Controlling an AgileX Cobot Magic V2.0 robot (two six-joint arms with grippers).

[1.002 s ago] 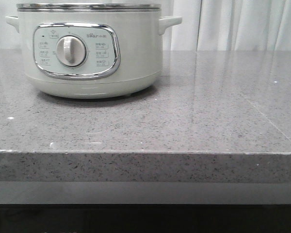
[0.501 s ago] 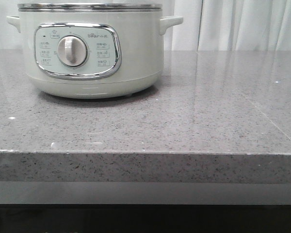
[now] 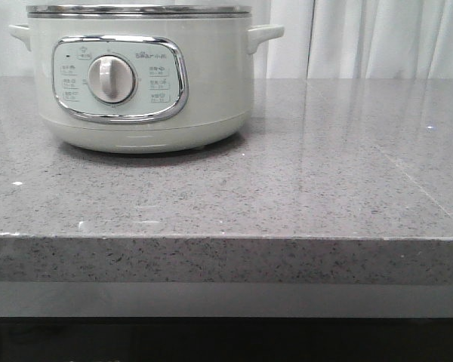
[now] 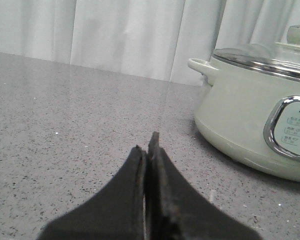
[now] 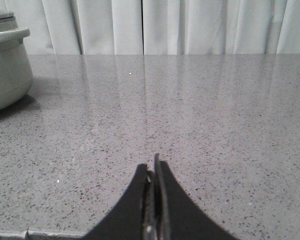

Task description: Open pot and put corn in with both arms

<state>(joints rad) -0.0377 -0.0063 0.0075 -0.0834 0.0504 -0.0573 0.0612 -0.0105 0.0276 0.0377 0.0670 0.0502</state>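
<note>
The pale green-white pot (image 3: pixel 140 75) stands at the back left of the grey stone counter, its dial panel facing me and its steel rim at the top edge of the front view. In the left wrist view the pot (image 4: pixel 260 115) carries its glass lid with a round knob (image 4: pixel 298 35). The pot's side and one handle show in the right wrist view (image 5: pixel 7 65). My left gripper (image 4: pixel 149 145) is shut and empty, low over the counter, apart from the pot. My right gripper (image 5: pixel 152 167) is shut and empty near the counter's front edge. The corn is out of view.
The grey speckled counter (image 3: pixel 302 188) ends in a thick front edge (image 3: pixel 226 260). White curtains (image 3: pixel 377 38) hang behind it. Neither arm shows in the front view.
The front view shifts very slightly between frames; the pot stays in place. Nothing else has visibly moved.
</note>
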